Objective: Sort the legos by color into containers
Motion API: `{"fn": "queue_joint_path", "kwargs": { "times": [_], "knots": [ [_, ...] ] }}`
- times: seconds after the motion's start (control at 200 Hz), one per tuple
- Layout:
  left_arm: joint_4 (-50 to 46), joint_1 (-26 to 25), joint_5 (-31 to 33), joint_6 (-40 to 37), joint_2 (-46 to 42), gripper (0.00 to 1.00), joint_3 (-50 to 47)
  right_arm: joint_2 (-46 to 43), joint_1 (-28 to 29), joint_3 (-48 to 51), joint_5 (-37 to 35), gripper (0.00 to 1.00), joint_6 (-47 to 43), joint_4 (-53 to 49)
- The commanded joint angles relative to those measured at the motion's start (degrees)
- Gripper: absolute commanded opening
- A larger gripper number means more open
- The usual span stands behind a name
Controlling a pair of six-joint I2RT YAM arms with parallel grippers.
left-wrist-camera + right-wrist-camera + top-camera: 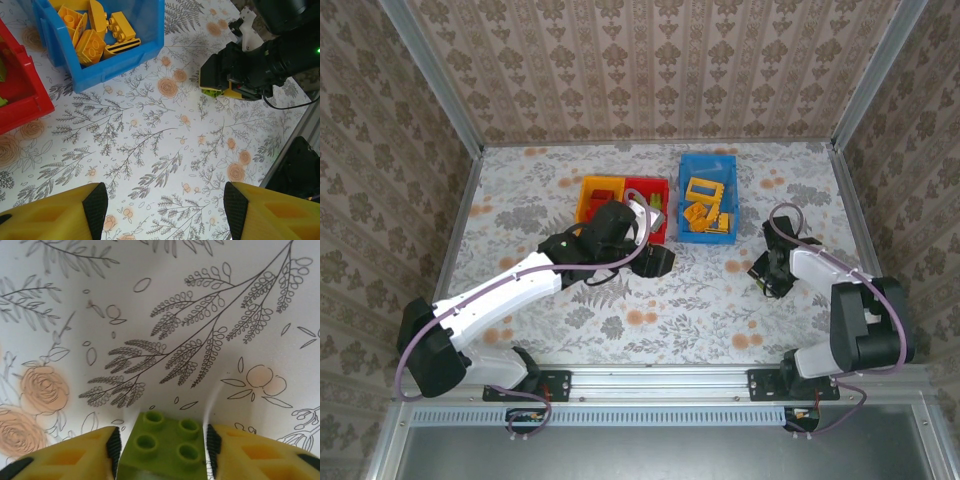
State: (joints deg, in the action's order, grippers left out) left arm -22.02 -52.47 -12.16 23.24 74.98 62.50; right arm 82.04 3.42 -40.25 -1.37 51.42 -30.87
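Right gripper (163, 444) has its yellow fingers closing on a lime green brick (165, 456), one pad at each side, studs facing the wrist camera. It sits low over the flowered table (720, 300), toward the right side and well apart from the bins. Whether the brick has left the surface cannot be told. The step in hand looks like the pick-up of a green piece.

At the far middle of the table stands the blue bin (708, 160), the largest, holding yellow bricks (90, 45). Beside it is the red bin (645, 185) with a bit of green inside, then the orange bin (586, 205) with red pieces (604, 193). By that pattern the green brick probably belongs in the red bin.

The next move calls for a lift, a carry leftward clearing the blue bin's wall, and a release over the red one. The left arm reaches forward with its wrist near the red bin, which could crowd the drop.

The left gripper (165, 207) hovers above bare table, fingers spread, nothing between them. The right arm is folded, elbow near its base, wrist tipped down.
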Motion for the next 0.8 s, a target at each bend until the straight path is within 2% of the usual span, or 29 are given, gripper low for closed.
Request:
{"fn": "queue_joint_path", "kwargs": {
  "times": [0.0,0.115,0.19,0.255,0.375,0.465,0.545,0.63,0.795],
  "knots": [
    [0.0,-0.3,0.7,-1.5,0.0,0.65,0.9,0.3,-0.3,0.3,1.4,0.44,-0.2,1.8],
    [-1.2,-0.3,2.5,-1.3,-0.1,0.65,1.9,-1.2,0.1,-0.7,1.8,0.31,-2.0,0.8],
    [-3.0,-0.2,6.5,-0.7,-1.0,0.65,2.5,-2.8,2.8,-2.7,1.3,0.28,-4.3,0.4],
    [-4.2,0.1,9.9,-0.2,-2.4,0.64,2.6,-4.4,7.9,-5.9,0.5,0.27,-6.8,-1.3],
    [-7.9,1.4,17.1,1.2,-5.7,0.64,2.5,-2.8,21.4,-13.1,0.0,0.28,-11.9,2.2],
    [-11.3,3.2,22.3,2.7,-8.4,0.64,2.0,3.9,30.4,-21.4,-1.4,0.28,-16.8,3.1],
    [-12.5,5.0,24.5,3.5,-10.9,0.64,0.9,10.1,35.6,-30.0,-3.9,0.29,-20.9,1.1],
    [-12.9,6.6,25.2,3.9,-13.6,0.64,-0.1,17.2,37.7,-38.8,-6.1,0.29,-23.7,-2.9],
    [-14.0,8.3,25.6,4.7,-17.1,0.64,-1.4,30.3,37.9,-55.9,-11.6,0.28,-28.0,-13.5]
  ]
}}
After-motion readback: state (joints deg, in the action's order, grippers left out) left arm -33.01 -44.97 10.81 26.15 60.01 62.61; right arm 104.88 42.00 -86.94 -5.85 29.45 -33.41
